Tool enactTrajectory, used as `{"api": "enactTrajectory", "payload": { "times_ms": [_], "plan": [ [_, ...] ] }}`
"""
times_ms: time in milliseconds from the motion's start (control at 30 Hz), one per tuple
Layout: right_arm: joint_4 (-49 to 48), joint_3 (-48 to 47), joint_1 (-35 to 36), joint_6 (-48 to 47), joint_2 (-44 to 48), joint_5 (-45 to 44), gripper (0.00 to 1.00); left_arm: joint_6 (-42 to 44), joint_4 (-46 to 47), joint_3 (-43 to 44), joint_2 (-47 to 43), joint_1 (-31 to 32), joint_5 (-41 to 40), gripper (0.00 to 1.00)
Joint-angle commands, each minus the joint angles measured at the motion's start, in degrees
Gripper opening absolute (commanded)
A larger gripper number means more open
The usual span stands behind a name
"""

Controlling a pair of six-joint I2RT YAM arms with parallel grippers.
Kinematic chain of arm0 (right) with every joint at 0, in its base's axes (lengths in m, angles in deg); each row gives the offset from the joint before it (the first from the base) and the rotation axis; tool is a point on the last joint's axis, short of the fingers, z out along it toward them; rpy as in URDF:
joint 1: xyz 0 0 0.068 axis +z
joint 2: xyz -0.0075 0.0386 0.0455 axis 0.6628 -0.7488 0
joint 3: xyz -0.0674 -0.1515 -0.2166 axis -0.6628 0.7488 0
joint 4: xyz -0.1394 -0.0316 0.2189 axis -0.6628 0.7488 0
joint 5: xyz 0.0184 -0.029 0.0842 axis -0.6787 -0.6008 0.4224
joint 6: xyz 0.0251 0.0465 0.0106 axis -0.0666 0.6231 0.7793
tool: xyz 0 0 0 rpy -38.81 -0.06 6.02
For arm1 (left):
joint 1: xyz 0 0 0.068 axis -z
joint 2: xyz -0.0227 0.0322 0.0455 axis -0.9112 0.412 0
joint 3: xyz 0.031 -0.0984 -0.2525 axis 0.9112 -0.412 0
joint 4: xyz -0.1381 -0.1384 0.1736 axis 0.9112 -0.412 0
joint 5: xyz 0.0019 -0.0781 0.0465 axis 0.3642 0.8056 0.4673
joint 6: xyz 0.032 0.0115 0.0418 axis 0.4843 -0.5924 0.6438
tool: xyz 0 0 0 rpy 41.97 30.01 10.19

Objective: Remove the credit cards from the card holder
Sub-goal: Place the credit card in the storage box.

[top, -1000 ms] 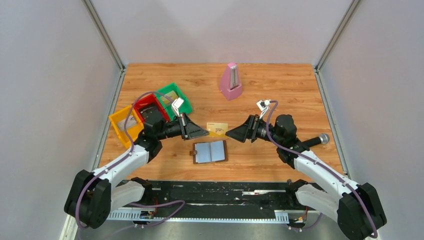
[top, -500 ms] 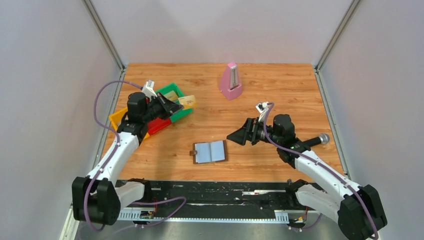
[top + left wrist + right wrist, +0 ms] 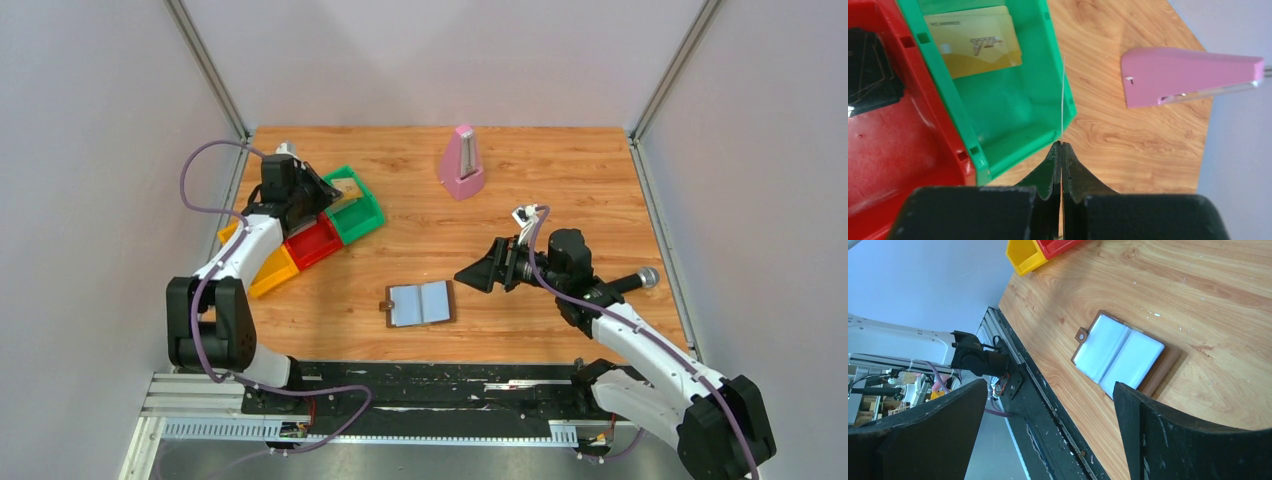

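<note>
Cards of this kind are judged light, thin, stiff and slick; take hold across the flat faces near one short edge. Left gripper (image 3: 1061, 146) is clamped on one credit card (image 3: 1063, 100), seen edge-on, above the green tray (image 3: 1013, 145) at far left, where a gold card (image 3: 975, 42) lies. Card holder (image 3: 420, 303) lies open near centre, with no card visibly protruding. Right gripper (image 3: 476, 272) hovers just right of it, jaws wide, holding nothing.
</note>
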Motion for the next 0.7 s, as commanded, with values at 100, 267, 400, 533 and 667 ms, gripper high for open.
{"api": "enactTrajectory", "payload": {
  "times_ms": [100, 267, 400, 533, 667],
  "plan": [
    [0.1, -2.1, -0.3, -1.5, 2.5, 0.0, 1.00, 0.3, 1.7, 4.4, 6.4, -1.5, -4.0, 0.00],
    [0.7, -2.4, -0.3, -1.9, 2.3, -0.4, 1.00, -2.0, 4.3, 4.5, 10.3, -2.1, -3.3, 0.00],
    [0.7, -2.4, -0.3, -1.7, 2.0, -0.5, 1.00, -2.9, 6.0, 4.9, 12.8, -2.1, -2.3, 0.00],
    [0.7, -2.6, -0.3, -1.6, 1.8, -0.6, 1.00, -3.6, 7.5, 4.9, 14.1, -2.1, -1.9, 0.00],
    [0.7, -2.6, -0.3, -1.8, 1.5, -0.6, 1.00, -3.7, 8.2, 5.0, 14.5, -2.1, -1.9, 0.00]
  ]
}}
